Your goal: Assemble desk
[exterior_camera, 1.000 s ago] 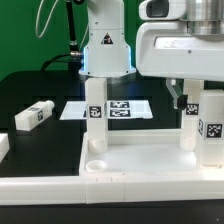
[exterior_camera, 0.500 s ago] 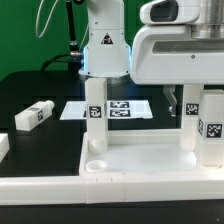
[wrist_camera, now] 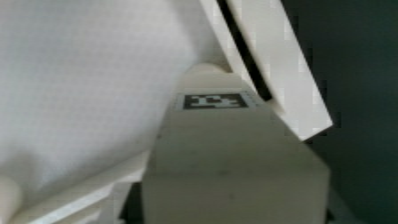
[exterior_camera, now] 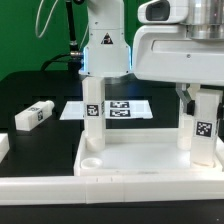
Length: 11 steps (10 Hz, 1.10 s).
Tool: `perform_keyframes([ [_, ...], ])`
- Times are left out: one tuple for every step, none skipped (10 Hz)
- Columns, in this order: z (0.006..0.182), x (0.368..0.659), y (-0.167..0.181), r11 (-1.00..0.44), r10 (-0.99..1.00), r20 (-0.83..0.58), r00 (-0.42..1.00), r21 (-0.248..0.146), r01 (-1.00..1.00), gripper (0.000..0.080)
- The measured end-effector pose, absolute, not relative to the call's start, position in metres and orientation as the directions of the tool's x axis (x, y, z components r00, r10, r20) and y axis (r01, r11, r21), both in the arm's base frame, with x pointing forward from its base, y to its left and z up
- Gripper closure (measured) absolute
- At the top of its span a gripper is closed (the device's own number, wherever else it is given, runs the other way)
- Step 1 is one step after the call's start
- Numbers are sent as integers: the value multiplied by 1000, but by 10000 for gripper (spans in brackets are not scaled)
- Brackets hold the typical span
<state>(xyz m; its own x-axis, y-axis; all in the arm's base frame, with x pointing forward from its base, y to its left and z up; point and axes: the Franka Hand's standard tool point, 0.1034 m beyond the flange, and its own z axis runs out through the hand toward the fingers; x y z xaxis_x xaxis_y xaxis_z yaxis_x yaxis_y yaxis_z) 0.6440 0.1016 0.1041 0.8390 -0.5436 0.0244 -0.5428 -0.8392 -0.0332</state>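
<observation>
Taking the exterior view first: item one, the gripper (exterior_camera: pixel 196 96), wide and clear of the part a second ago, has come in narrow around the upper end of a blocky white plastic leg with a black-and-white square tag (exterior_camera: pixel 203 130), hereafter the held leg; the jaws appear to pinch it from both sides. The held leg is upright and has shifted slightly toward the exterior view's left. Its foot is down at the corner of the large white plastic rimmed tabletop (exterior_camera: pixel 140 160) on the exterior view's right; whether it is seated in a socket cannot be told. Item two, the standing leg (exterior_camera: pixel 95 122), white and tagged, is upright at the tabletop's corner on the exterior view's left, shifted slightly left with the tabletop, with an empty round socket (exterior_camera: pixel 92 158) just beside it. Item three, the loose leg (exterior_camera: pixel 33 115), lies unmoved on the black bench (exterior_camera: pixel 40 85), well apart from the tabletop. Also present are the marker board (exterior_camera: pixel 125 108) behind the tabletop and a long white border bar (exterior_camera: pixel 120 190) along its near edge. Wrist view: the held leg (wrist_camera: pixel 231 170) fills the middle, its tag (wrist_camera: pixel 217 100) legible, and the pale blurred surfaces around it are unidentifiable. Assessment: the grasp looks newly made, so the step in hand is probably pressing or turning this leg home. Three legs are at the tabletop, and at least one is yet to be fetched.
</observation>
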Motion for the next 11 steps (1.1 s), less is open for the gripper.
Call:
perform_keyframes([
  [104,644,102,-808,-589,22,808,-34,-588,512],
  [104,643,103,-694,-720,14,694,-37,-719,512],
  [103,643,104,-572,-820,4,572,-39,-820,512],
  [102,644,104,-406,-913,-12,408,-71,-911,512],
  [102,643,104,-250,-967,-38,253,-78,-965,511],
  [102,643,106,-108,-992,-61,113,-80,-991,511],
  [102,641,108,18,-997,-78,-12,-84,-996,511],
  [102,641,109,111,-991,-84,-105,-78,-991,509],
  [102,641,109,164,-984,-89,-157,-75,-984,509],
  [102,641,110,205,-976,-91,-198,-70,-976,434],
  [101,641,110,173,-982,-89,-166,-74,-982,297],
])
